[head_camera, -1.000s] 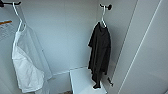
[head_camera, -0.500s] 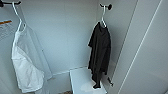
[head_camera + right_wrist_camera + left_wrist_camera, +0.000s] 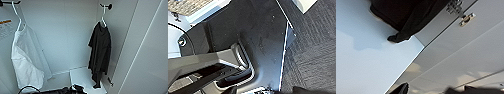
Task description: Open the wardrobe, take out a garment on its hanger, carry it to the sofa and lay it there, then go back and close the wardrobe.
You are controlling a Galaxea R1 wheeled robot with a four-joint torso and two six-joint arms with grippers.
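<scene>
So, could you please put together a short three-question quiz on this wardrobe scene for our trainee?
1. True or false: the wardrobe is open.
2. Which garment hangs nearer the right door: A) the white garment B) the black garment?
3. What does the black garment's hanger hook onto?

Key: 1 true. 2 B. 3 A black bracket on the wardrobe's inner wall.

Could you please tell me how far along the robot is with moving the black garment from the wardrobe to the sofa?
Done: the wardrobe stands open, its white interior in the head view. In hand: nothing is held yet; the black garment hangs on its white hanger from the right-hand bracket, and its hem shows in the left wrist view. Left: taking it out, carrying it to the sofa, laying it there, and closing the wardrobe.
</scene>
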